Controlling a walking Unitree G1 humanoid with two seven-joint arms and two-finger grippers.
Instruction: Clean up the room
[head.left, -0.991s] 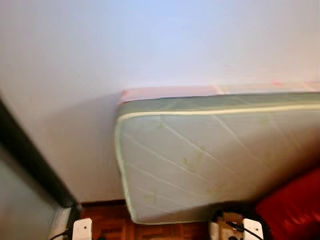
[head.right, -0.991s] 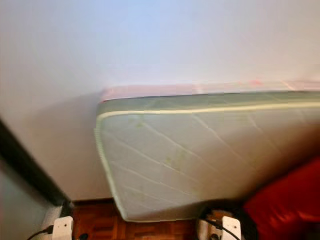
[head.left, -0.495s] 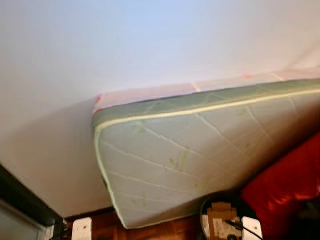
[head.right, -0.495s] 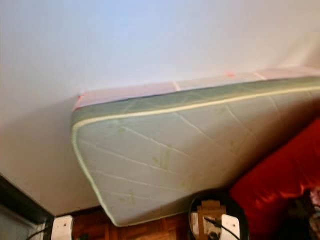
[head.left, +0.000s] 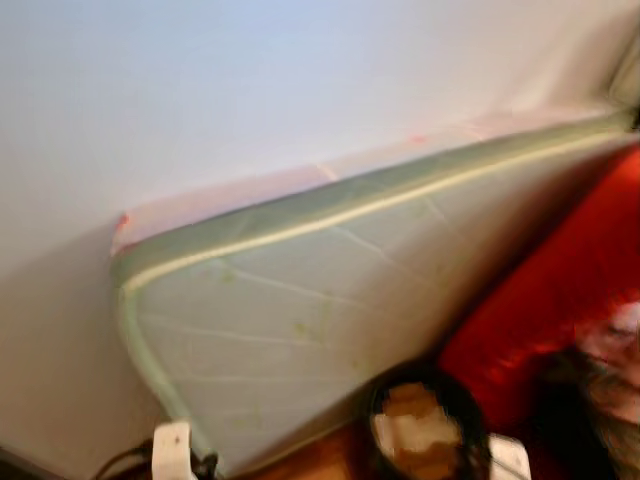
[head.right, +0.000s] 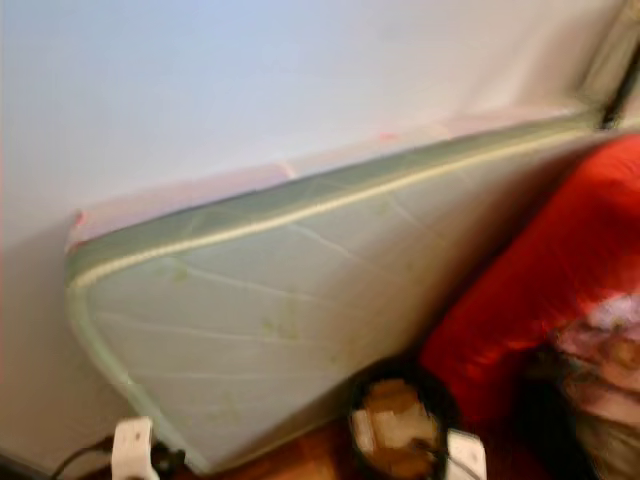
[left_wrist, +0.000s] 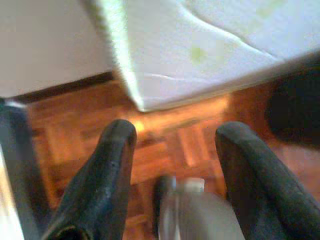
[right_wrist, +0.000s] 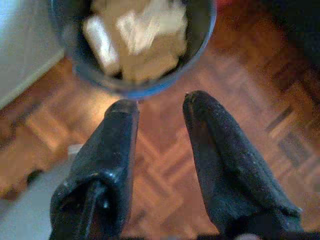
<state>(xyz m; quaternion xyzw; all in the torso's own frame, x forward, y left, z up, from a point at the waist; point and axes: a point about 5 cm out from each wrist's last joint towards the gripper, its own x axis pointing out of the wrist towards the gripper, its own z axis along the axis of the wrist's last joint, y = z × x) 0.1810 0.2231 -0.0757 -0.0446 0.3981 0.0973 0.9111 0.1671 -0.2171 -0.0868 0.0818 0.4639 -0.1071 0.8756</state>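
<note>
Bin (head.right: 398, 420) of scrap stands on the parquet floor (right_wrist: 165, 150) at the robot's feet, between the leaning mattress (head.left: 300, 330) and a red cushion (head.right: 530, 290).
It looks light and stiff-walled, its loose paper and card likely to spill if tipped; the rim seems the best hold. Left gripper (left_wrist: 172, 175) hangs wide and empty over bare floor, right gripper (right_wrist: 157, 145) parted and empty just short of the bin. Room is tight: mattress edge, wall (head.left: 250, 80) and cushion crowd in.
</note>
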